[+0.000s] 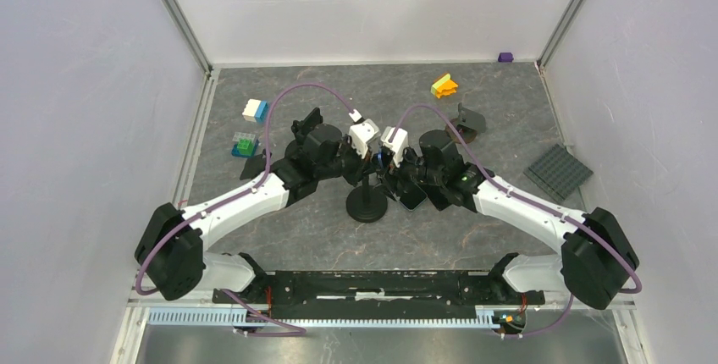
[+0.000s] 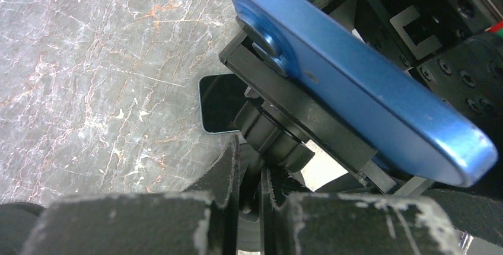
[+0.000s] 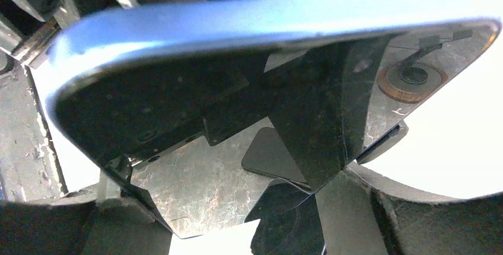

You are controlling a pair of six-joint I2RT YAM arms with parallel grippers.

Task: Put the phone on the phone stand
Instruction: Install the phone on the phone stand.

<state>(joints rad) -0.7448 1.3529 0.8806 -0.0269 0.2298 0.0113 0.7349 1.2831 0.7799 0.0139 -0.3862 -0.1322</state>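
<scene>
The blue phone (image 2: 356, 71) lies tilted against the black cradle of the phone stand (image 2: 296, 110), camera end up. My left gripper (image 2: 249, 160) is shut on the stand's thin post just below the cradle joint. In the right wrist view the phone (image 3: 237, 24) fills the frame, blue edge on top and dark glass facing me, and my right gripper (image 3: 231, 190) is closed across its width, one finger on each side. From above, both grippers meet over the stand's round base (image 1: 367, 205), the left gripper (image 1: 347, 165) on its left and the right gripper (image 1: 398, 173) on its right.
A flat black rounded plate (image 2: 216, 104) lies on the table beside the stand. Toy blocks sit at the back: white-blue (image 1: 255, 110), green (image 1: 244, 144), orange-yellow (image 1: 444, 85), purple (image 1: 505, 57). A black object (image 1: 468, 118) and a grey studded plate (image 1: 558, 171) lie to the right.
</scene>
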